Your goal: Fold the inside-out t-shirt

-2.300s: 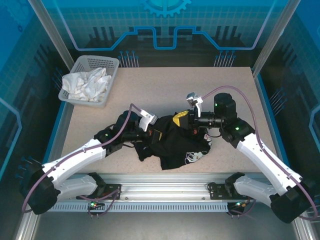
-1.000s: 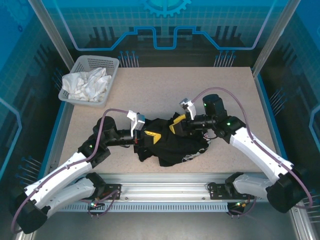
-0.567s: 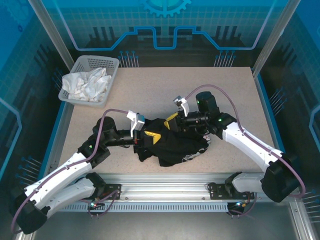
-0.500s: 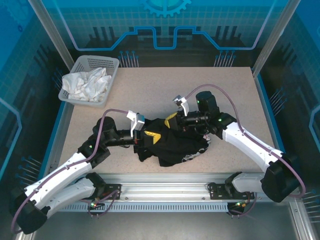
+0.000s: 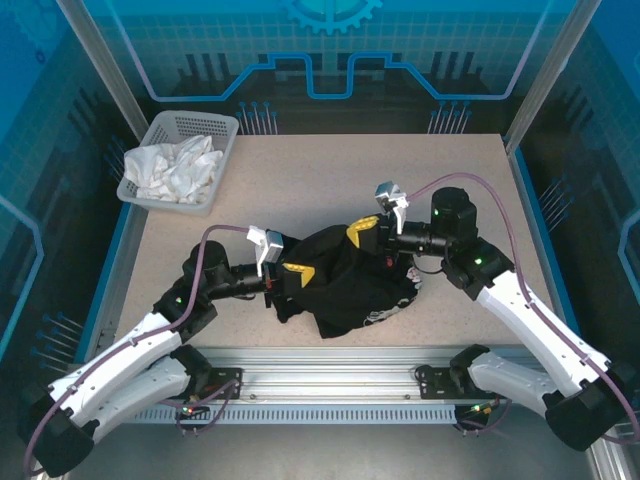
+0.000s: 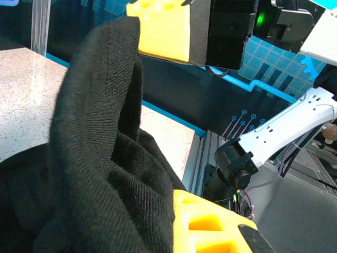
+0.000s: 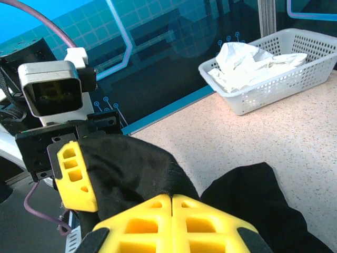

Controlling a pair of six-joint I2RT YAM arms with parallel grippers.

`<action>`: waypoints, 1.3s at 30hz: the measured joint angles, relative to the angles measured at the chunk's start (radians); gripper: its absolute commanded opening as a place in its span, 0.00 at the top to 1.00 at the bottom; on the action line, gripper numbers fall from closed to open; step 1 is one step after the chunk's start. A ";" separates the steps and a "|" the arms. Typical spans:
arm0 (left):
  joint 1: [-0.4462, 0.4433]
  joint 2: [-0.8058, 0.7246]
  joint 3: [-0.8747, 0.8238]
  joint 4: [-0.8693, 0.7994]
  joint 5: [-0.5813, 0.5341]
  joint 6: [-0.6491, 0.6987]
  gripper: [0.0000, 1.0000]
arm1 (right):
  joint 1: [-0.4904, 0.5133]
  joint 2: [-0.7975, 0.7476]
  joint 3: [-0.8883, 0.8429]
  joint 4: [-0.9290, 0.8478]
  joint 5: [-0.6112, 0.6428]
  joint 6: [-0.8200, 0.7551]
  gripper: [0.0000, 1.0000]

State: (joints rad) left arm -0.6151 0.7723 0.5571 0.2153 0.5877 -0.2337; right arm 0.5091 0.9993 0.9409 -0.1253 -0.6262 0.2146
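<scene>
The right tool (image 5: 364, 231) has drawn back to the right and is now pressed together, pinching the inside-out t-shirt (image 5: 345, 285), which lies bunched on the tabletop (image 5: 330, 180). The left tool (image 5: 290, 273) pinches its other side; the fabric mostly hides that grip.

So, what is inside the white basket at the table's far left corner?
A crumpled white cloth fills the basket. The cloth covers the basket's floor, so anything beneath it cannot be seen.
</scene>
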 measured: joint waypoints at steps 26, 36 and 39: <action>0.004 0.079 0.051 -0.345 -0.571 0.004 0.26 | 0.030 0.100 -0.074 0.116 0.104 0.186 1.00; -0.015 0.161 0.124 -0.408 -0.549 0.000 0.16 | 0.035 0.116 -0.070 0.111 0.115 0.185 1.00; -0.069 0.215 0.159 -0.432 -0.575 0.010 0.20 | 0.035 0.116 -0.060 0.087 0.125 0.167 1.00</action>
State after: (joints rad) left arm -0.6838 0.9874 0.7162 -0.2169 0.0132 -0.2237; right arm 0.5446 1.1149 0.8810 -0.0380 -0.5011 0.3817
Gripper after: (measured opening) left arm 0.820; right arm 0.050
